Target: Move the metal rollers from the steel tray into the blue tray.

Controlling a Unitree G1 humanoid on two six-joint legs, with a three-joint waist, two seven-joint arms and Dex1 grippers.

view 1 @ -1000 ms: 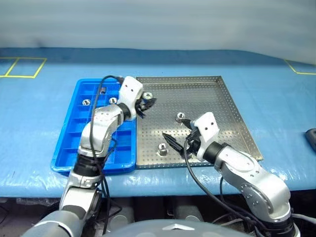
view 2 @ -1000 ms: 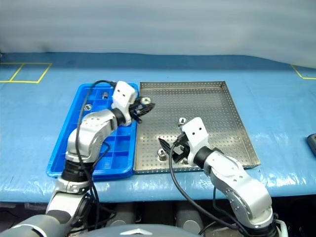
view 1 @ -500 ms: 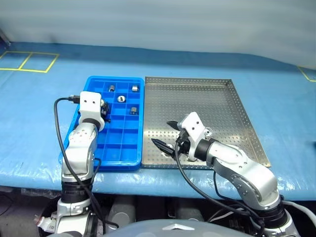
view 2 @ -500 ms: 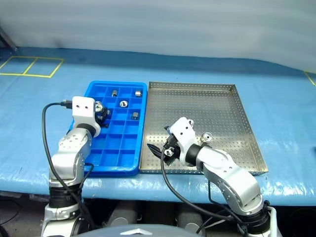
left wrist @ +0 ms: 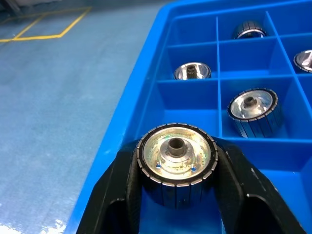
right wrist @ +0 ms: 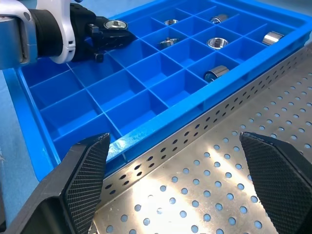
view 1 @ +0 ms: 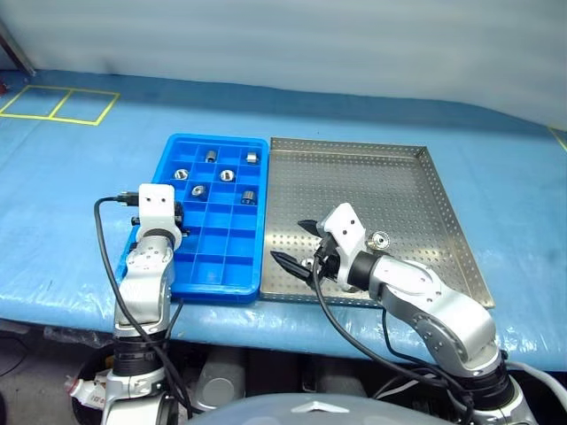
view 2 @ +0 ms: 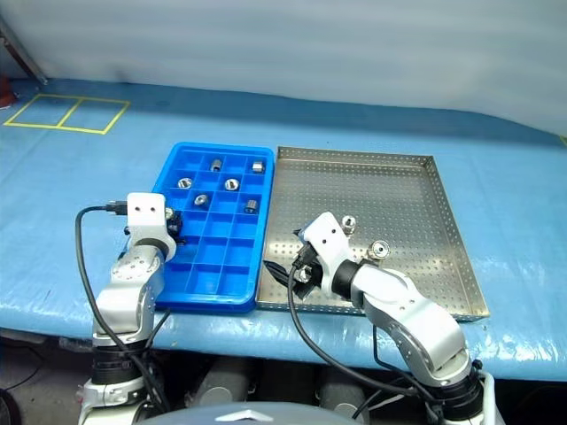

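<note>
A: Left end effector [left wrist: 178, 195] clamped on one roller [left wrist: 176, 158], over the blue tray's [view 1: 253, 282] left edge cells. Six rollers sit in cells beyond it.

B: Right end effector [right wrist: 180, 170] spread wide, empty, above the steel tray [view 1: 416, 190]; several rollers [view 2: 349, 225] just beside it. Blue tabletop [view 1: 71, 177] around.

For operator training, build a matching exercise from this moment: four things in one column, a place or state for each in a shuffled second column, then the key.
Things:
1. left hand
2. right hand
3. blue tray
4. steel tray

Places or states:
A. open, with nothing in it, over the perforated floor
B. holds six loose metal rollers in its compartments
C. shut on one ribbed roller
D. several rollers lie on it near the right hand

Pairs: 1-C, 2-A, 3-B, 4-D
</note>
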